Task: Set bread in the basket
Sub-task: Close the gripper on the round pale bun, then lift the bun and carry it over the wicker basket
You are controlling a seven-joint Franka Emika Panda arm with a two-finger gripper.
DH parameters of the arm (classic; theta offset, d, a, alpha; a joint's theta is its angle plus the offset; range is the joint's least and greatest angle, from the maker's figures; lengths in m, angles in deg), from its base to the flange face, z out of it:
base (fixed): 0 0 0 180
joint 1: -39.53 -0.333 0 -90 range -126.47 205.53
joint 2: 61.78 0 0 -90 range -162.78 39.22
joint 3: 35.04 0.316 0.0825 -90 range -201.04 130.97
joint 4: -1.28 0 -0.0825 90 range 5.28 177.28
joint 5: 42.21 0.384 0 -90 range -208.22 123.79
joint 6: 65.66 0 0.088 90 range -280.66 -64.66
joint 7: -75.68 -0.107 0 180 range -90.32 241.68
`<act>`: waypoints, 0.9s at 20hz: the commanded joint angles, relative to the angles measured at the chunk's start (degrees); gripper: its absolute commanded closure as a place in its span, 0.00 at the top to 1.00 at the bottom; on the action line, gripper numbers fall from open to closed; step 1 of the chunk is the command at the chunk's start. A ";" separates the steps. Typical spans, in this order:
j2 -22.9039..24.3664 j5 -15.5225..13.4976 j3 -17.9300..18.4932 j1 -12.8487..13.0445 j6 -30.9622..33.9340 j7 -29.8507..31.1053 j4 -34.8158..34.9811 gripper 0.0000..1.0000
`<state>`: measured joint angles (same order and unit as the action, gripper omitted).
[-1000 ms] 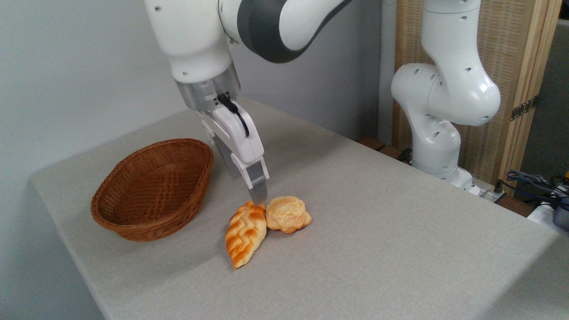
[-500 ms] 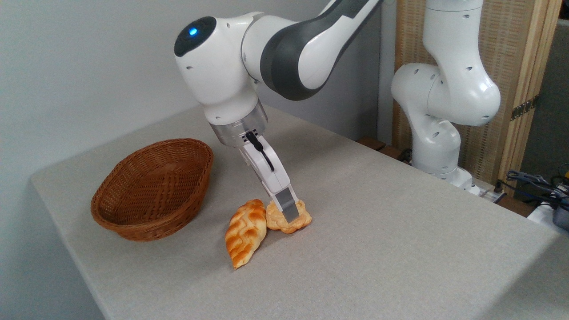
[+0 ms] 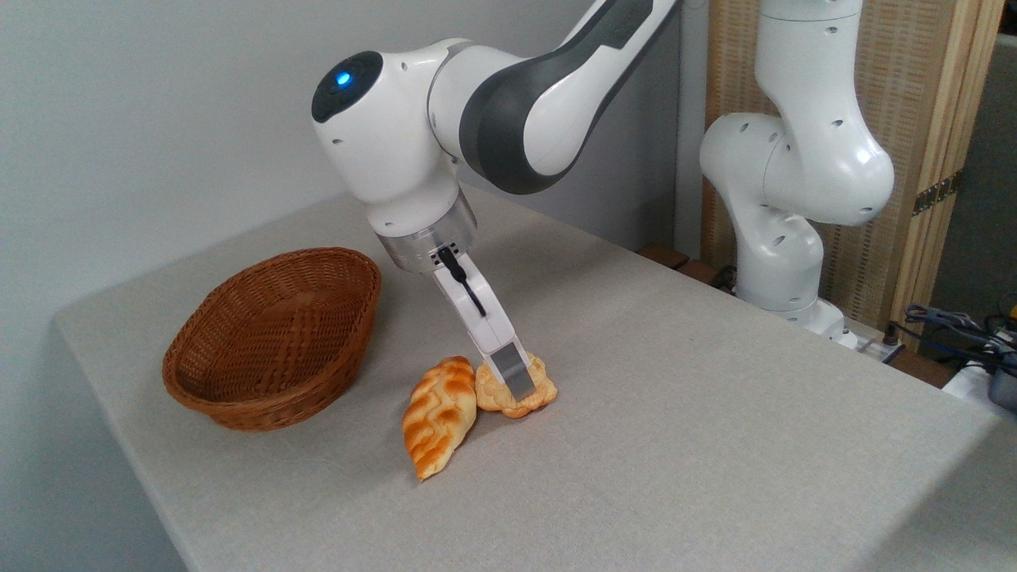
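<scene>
The bread [image 3: 543,388], a small pale golden bun, lies on the grey table [image 3: 683,413], touching a longer orange-brown braided loaf [image 3: 438,415] on its left. My gripper [image 3: 518,386] slants down from the upper left onto the bun. Its near finger [image 3: 511,369] covers the bun's middle, with the tip down at the bun. The far finger is hidden behind it, so the jaw gap does not show. The brown wicker basket [image 3: 318,385] stands to the left, apart from both breads, with nothing visible inside.
The arm's white base [image 3: 783,262] stands at the table's far right edge. Cables [image 3: 953,322] lie beyond it on the right. The table's left edge runs close behind the basket, and a wall stands beyond it.
The gripper swung right from above the braided loaf's tip and came down onto the bun. In the last half second it barely shifted. Neither bread has moved.
</scene>
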<state>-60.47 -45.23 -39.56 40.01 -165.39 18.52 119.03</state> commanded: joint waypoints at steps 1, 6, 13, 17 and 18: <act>-0.95 0.74 0.13 0.22 -1.61 -0.94 0.28 1.00; -1.13 0.74 0.22 0.22 -2.93 -1.47 0.28 0.72; -1.04 0.65 0.31 0.22 -2.67 -2.08 0.02 0.49; -0.60 0.65 0.39 0.13 -1.96 -2.08 -0.16 0.49; -0.43 0.65 0.40 0.13 -1.27 -2.08 -0.16 0.49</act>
<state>-61.59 -45.18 -39.56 39.90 -167.50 17.56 119.03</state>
